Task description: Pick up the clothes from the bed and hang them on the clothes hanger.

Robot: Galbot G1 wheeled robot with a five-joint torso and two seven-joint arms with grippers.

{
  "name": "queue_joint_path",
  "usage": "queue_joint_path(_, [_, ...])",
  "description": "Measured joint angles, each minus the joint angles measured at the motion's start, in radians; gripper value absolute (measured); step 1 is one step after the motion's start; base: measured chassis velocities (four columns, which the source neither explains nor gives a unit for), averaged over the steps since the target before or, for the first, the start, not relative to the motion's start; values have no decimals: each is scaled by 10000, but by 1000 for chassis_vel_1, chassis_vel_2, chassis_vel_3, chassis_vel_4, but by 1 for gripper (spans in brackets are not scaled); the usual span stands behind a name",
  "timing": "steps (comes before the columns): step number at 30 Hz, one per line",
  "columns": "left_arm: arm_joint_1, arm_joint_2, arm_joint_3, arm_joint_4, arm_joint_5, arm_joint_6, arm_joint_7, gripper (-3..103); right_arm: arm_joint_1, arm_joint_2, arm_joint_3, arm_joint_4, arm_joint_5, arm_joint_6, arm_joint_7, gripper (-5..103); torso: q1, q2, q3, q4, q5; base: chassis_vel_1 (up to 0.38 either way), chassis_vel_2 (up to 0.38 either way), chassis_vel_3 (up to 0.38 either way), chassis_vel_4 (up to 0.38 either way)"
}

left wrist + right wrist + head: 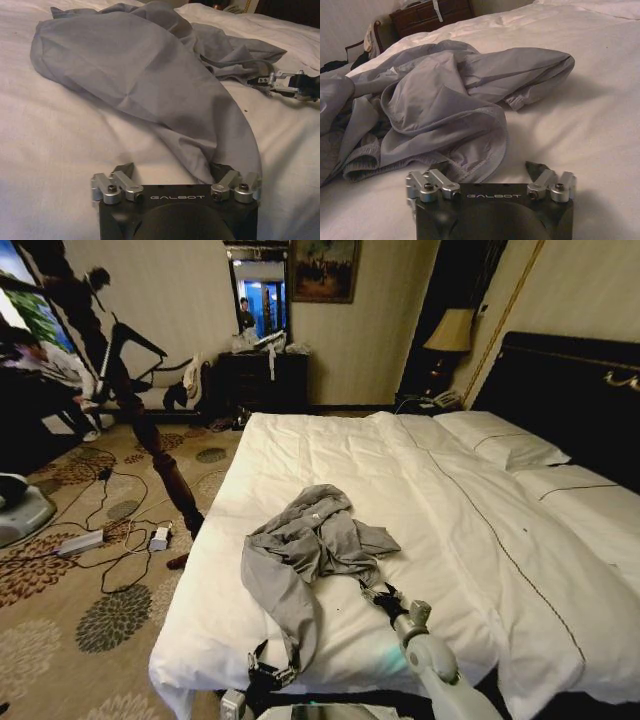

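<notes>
Meanwhile, low in the frame, the crumpled grey shirt [305, 545] lay on the bed [470, 540] between the open, empty left gripper [272, 673] and right gripper [383, 597], touching both.

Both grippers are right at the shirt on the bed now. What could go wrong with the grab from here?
1. The grey shirt lies crumpled on the white duvet; closing low may pinch duvet along with fabric.
2. The left gripper sits at a sleeve end, the right gripper at a folded hem, both open. Lifting from there may leave the shirt dangling twisted, collar buried, hard to hang.
</notes>
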Motion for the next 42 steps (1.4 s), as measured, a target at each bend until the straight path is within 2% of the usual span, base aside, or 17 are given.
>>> queue_joint_path(2, [-10, -48, -1, -48, -35, -18, -12, 73, 7, -148, -1, 4, 29, 50, -3, 74, 0, 0, 0, 0, 3, 0, 0, 0, 0])
queue_joint_path(4, [1, -62, -1, -97, -71, -26, -11, 73, -9, -232, 2, 26, 41, 77, -16, 74, 0, 0, 1, -1, 6, 0, 0, 0, 0])
queue_joint_path(5, [40, -66, -2, -168, -152, -32, -4, 62, -42, -416, 7, 86, 76, 119, -49, 63, 0, 0, 0, -4, 7, 0, 0, 0, 0])
queue_joint_path(10, [86, -83, -4, -235, -216, -41, 2, 51, -72, -905, -50, 101, 139, 250, -175, 52, 0, 0, 0, -4, 9, 0, 0, 0, 0])
queue_joint_path(11, [107, -96, -5, -276, -225, -54, 7, 40, -58, -1121, -128, 101, 195, 299, -236, 41, 0, 0, 0, -2, 10, 0, 0, 0, 0])
queue_joint_path(13, [123, -97, -5, -306, -234, -62, 11, 40, -43, -1205, -159, 101, 222, 319, -259, 36, 0, 0, 0, -3, 10, 0, 0, 0, 0])
queue_joint_path(14, [149, -93, -5, -354, -246, -71, 15, 35, -24, -1299, -210, 114, 273, 331, -285, 30, 0, 0, 0, -3, 10, 0, 0, 0, 0])
queue_joint_path(15, [182, -65, -7, -416, -258, -78, 22, 30, -9, -1365, -263, 132, 317, 337, -305, 30, 0, 0, -1, -3, 8, 0, 0, 0, 0])
queue_joint_path(17, [260, -40, -76, -493, -301, -84, 33, 19, -4, -1425, -343, 165, 365, 342, -329, 20, 0, -1, 0, -1, -6, 0, 0, 0, 0])
queue_joint_path(19, [308, -38, -130, -522, -321, -87, 38, 19, -6, -1435, -390, 178, 384, 345, -341, 14, 0, 0, -1, 1, -14, 0, 0, 0, 0])
queue_joint_path(20, [327, -39, -152, -532, -325, -88, 41, 14, -7, -1435, -414, 185, 393, 345, -344, 14, 0, 0, -1, 2, -16, 0, 0, 0, 0])
queue_joint_path(21, [396, -44, -240, -555, -343, -108, 59, 8, -9, -1410, -511, 202, 441, 346, -349, 4, 0, 0, -1, 5, -23, 0, 0, 0, 0])
queue_joint_path(24, [448, -25, -319, -591, -355, -120, 67, 1, -6, -1337, -616, 203, 463, 346, -350, 2, 0, 0, -1, 4, -12, 0, 0, 0, 0])
queue_joint_path(31, [769, 234, -852, -999, -503, -288, 80, 0, -190, -1299, -567, 483, 529, 345, -319, 0, 0, 0, -1, 2, -1, 0, 0, 0, 0])
queue_joint_path(33, [1341, 635, -1954, -1961, -1144, -424, 79, 0, -1110, -2020, 86, 1344, 866, 319, -224, 0, 0, 0, -1, -2, 1, 0, 0, 0, 0])
queue_joint_path(37, [1793, 634, -2665, -2501, -1487, -479, 167, 0, -1933, -2445, 610, 1995, 1171, 234, -130, 0, 0, 0, -1, -2, 3, 0, 0, 0, 0])
queue_joint_path(42, [2874, 506, -3391, -2876, -1580, -927, 392, 0, -3350, -2786, 1233, 2812, 972, 205, -116, 0, 0, 0, -1, -2, 2, 0, 0, 0, 0])
